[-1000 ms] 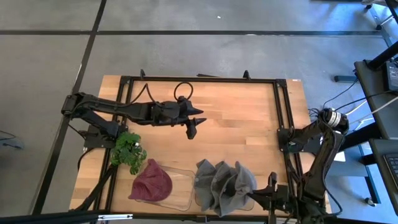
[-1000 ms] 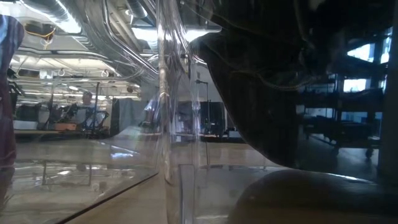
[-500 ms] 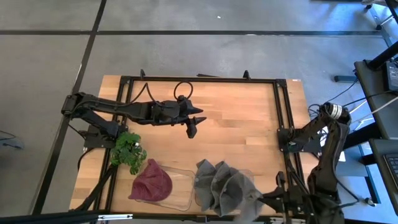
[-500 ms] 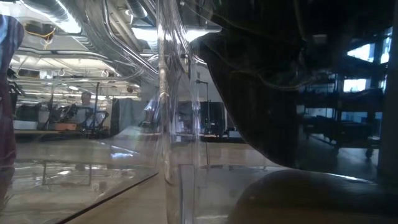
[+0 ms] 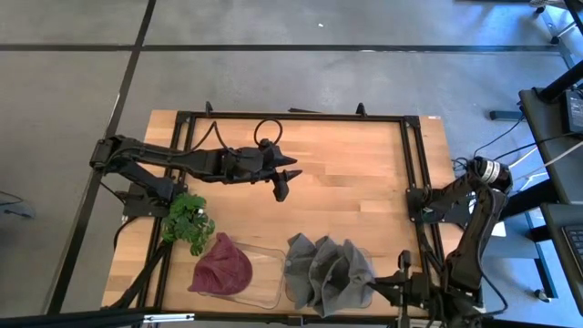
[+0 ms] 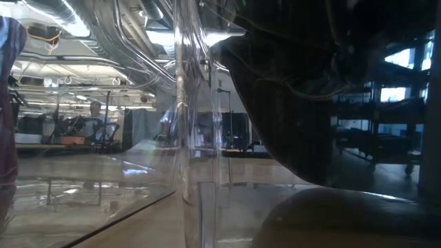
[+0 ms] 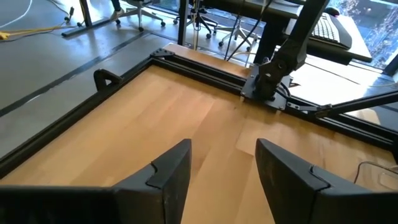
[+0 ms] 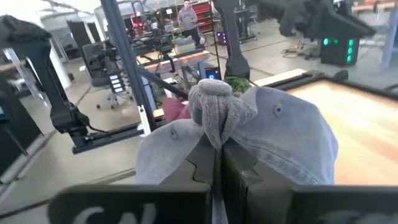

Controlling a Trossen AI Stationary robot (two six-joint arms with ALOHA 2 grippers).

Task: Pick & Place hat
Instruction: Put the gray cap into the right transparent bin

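Note:
A grey hat (image 5: 328, 271) is bunched over a clear bin (image 5: 290, 293) at the table's near edge. In the low view it shows as a dark mass (image 6: 296, 103) hanging down. My right gripper (image 5: 375, 288) is at the hat's right side, shut on it (image 8: 217, 152). A maroon hat (image 5: 221, 266) lies over the left end of a second clear bin (image 5: 264, 273), to the left of the first. My left gripper (image 5: 281, 189) hovers open over mid-table, far from both hats (image 7: 222, 149). My right gripper pinches a gathered fold of the grey hat's cloth (image 8: 214, 115) between its two shut fingers (image 8: 202, 165). It comes in roughly level from the table's right side. The rest of the hat drapes away from the fingers over the clear bin; whether it rests there I cannot tell.
A green leafy plant (image 5: 189, 221) sits by the left rail, just beyond the maroon hat. A black metal frame (image 5: 291, 117) rims the table. Bare wood (image 5: 346, 182) lies across the middle and far side. The bin's clear wall (image 6: 196, 124) stands close to the low camera.
My right arm swung slightly toward the near edge, drawing the grey hat's right part with it. It then came back, so the hat sits about where it was a second ago. The gripper has stayed shut on the hat.

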